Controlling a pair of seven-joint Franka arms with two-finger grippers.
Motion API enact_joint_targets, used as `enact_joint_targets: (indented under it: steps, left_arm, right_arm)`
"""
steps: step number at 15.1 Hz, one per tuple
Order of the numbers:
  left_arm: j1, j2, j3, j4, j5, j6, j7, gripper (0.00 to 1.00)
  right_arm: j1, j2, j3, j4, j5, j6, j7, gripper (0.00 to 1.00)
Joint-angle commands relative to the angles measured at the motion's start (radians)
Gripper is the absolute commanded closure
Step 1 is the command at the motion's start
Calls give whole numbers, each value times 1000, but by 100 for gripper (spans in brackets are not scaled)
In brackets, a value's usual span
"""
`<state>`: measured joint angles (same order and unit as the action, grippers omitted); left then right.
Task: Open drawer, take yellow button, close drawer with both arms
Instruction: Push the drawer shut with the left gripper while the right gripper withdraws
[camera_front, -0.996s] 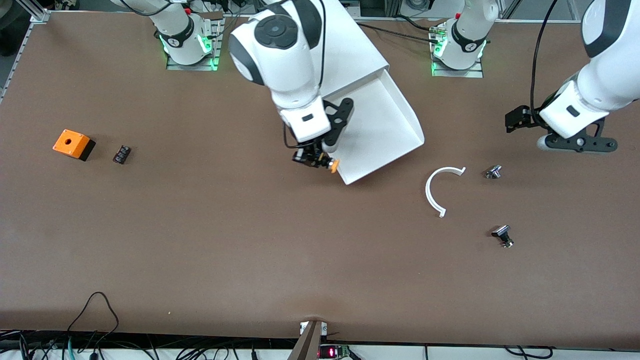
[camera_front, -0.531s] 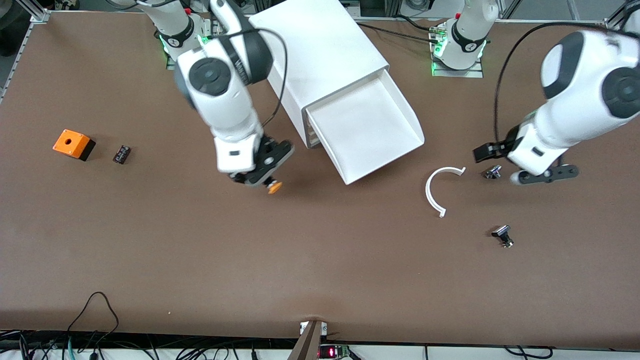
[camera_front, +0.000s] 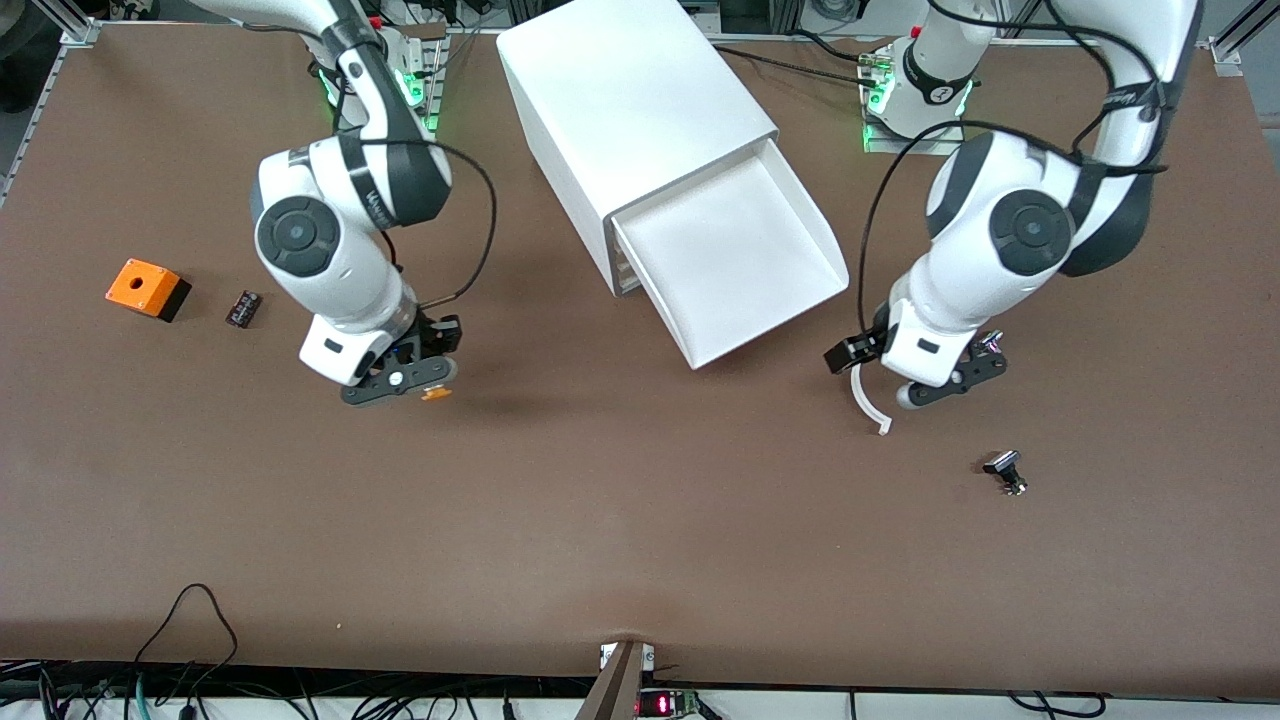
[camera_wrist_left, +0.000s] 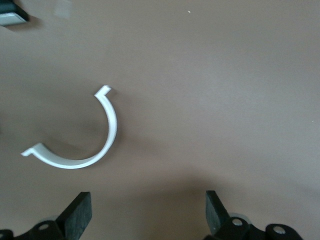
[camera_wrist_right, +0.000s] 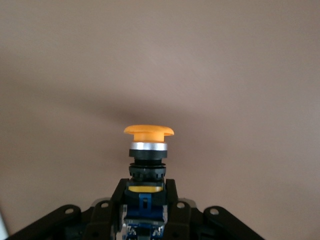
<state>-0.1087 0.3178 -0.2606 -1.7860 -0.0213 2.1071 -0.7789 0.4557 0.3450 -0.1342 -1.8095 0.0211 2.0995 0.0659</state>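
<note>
Cabinet (camera_front: 640, 110) stands between the arm bases; its top drawer (camera_front: 735, 255) is pulled fully out, tray bare. Left arm (camera_front: 1010, 235) reaches down off the drawer's open end, toward the left arm's end of the table; left gripper (camera_wrist_left: 147, 212) hangs over the white curved strip (camera_wrist_left: 80, 147), fingers spread wide, holding nothing. Right arm (camera_front: 330, 240) reaches between cabinet and orange box (camera_front: 147, 288); right gripper (camera_wrist_right: 145, 200) over bare table, clamped on the button (camera_wrist_right: 148, 145), orange cap pointing outward.
</note>
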Motion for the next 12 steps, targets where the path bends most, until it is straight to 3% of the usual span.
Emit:
enact_joint_targets:
  steps: [1, 5, 7, 12]
  left_arm:
    - [-54, -3, 4, -64, -22, 69, -107, 0]
    - [-101, -16, -5, -134, -35, 83, -152, 0]
    - [-102, -22, -46, -156, -121, 82, -152, 0]
    - [-101, -52, -149, -239, -189, 70, -163, 0]
  right_arm:
    - [-93, -92, 18, -172, -4, 68, 2, 72]
    - [-138, -144, 18, -324, -9, 181, -6, 72]
    - [-150, -150, 18, -379, -9, 230, -6, 72]
    - [-291, -158, 18, -525, -9, 368, -193, 71]
